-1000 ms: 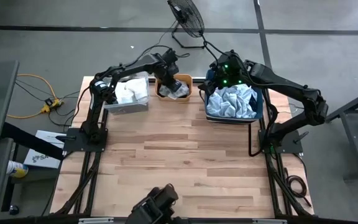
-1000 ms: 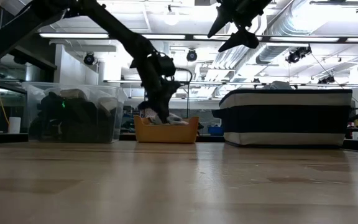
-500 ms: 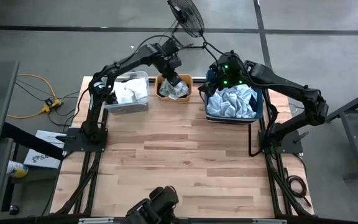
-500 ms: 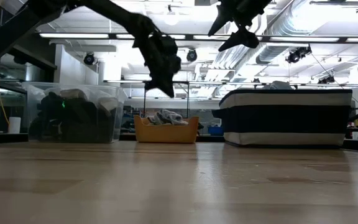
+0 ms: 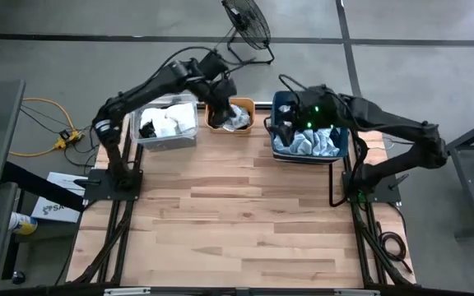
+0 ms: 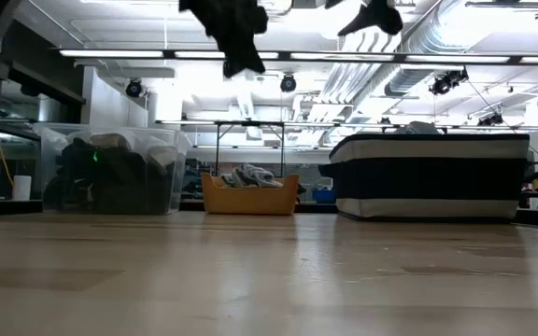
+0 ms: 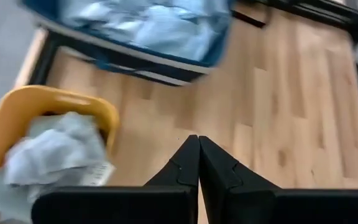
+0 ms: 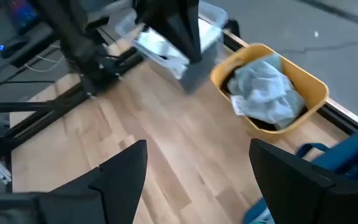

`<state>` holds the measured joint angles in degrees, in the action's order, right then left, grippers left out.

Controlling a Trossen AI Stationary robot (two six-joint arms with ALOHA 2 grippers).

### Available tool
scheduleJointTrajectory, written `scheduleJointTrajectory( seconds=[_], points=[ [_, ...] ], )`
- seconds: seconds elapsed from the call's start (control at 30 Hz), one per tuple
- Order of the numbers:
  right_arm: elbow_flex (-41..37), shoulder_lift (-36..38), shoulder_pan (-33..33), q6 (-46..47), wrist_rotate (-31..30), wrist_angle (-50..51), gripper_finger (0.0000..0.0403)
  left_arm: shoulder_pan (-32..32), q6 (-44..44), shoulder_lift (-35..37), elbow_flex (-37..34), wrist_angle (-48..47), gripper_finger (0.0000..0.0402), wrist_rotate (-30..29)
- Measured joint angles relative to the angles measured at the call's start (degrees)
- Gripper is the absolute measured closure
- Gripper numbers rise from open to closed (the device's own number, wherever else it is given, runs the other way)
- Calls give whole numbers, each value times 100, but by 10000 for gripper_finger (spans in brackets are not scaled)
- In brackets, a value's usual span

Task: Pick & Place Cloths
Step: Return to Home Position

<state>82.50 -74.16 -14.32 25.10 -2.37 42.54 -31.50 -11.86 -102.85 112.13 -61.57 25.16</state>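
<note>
In the high view, the left end effector (image 5: 220, 103) is held above the left rim of the orange bin (image 5: 256, 116), where its fingers cannot be told from the dark arm. Grey cloths (image 5: 239, 120) are piled inside that bin. The right end effector (image 5: 285, 125) is seen over the left edge of the navy bin (image 5: 346, 145), which is filled with pale blue cloths (image 5: 315, 141). White and black cloths (image 5: 169, 123) are held in the clear bin (image 5: 189, 141), and all three bins are lined up along the far edge of the table (image 5: 237, 214). In the low view, both arms are cut off by the upper edge: only the tip of the left end effector (image 6: 236, 51) and a part of the right end effector (image 6: 372, 14) are shown, well above the bins. The grey cloths (image 6: 248, 175) are seen heaped above the orange rim, the white and black cloths are made out only as dark shapes through the clear wall, and the navy bin's load is almost wholly hidden by its side. In the left wrist view, the left end effector (image 7: 198, 160) is clenched tip to tip with nothing between the fingers, and the grey cloths (image 7: 55, 155) are partly cut off. In the right wrist view, the right end effector (image 8: 197, 171) is spread wide and released, with bare table between its fingers, and the clear bin (image 8: 211, 15) is largely covered by the other arm.
</note>
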Motion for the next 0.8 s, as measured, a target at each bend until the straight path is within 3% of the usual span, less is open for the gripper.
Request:
scheduleJointTrajectory(
  seconds=[0.1,0.2,0.4,0.6,0.8],
  points=[
    [-27,3,544,201,-410,-118,129,291,-14,458,-533,334,401,2],
    [-483,20,974,404,-512,-923,129,453,65,1027,-1356,860,401,8],
    [-2159,234,1521,998,-530,-3361,129,492,574,2464,-3469,2339,401,405],
    [-3849,481,1711,1417,-544,-6119,129,491,1249,4009,-5352,3585,401,413],
    [-5207,1028,1691,1690,-647,-7475,129,491,1840,5349,-6561,4206,401,403]
  ],
)
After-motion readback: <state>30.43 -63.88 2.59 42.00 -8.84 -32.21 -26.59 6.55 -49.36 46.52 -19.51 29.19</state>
